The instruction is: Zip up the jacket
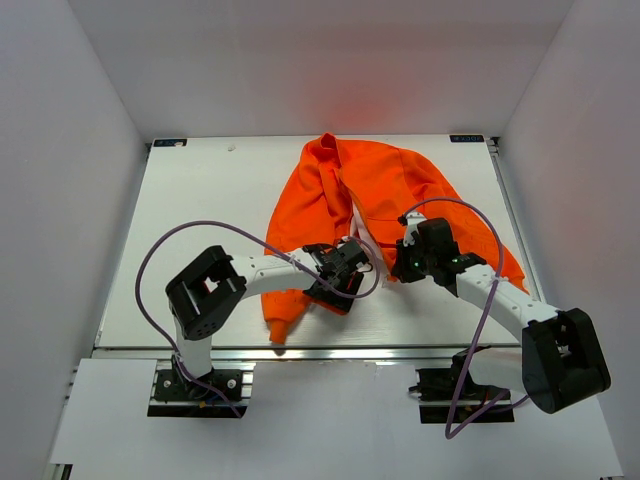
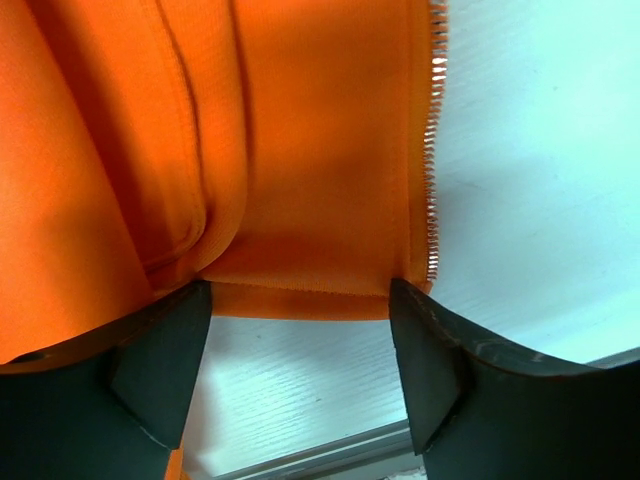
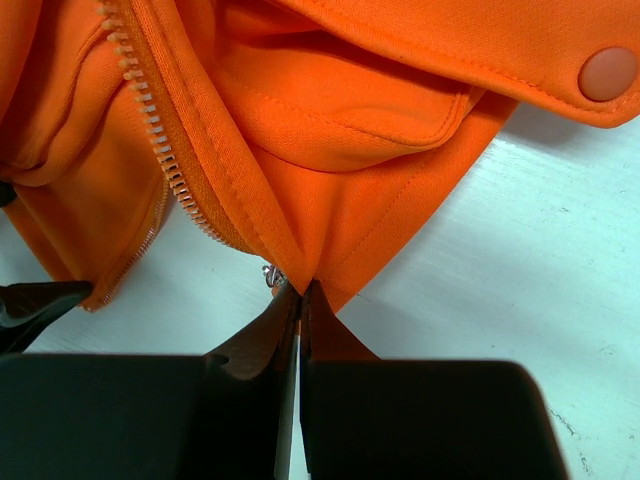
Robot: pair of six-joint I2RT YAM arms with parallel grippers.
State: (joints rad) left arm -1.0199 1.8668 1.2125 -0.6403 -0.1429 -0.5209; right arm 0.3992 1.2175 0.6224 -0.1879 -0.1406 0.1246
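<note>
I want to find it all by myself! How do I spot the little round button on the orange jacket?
Find the bright orange soft fabric jacket on the white table. In the right wrist view, follow its stitched fabric flap to the right end. There sits the small round snap button: smooth and duller orange, unlike the long row of pale zipper teeth.

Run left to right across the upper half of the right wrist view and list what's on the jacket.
On the jacket: zipper teeth → pocket → snap button.
</note>
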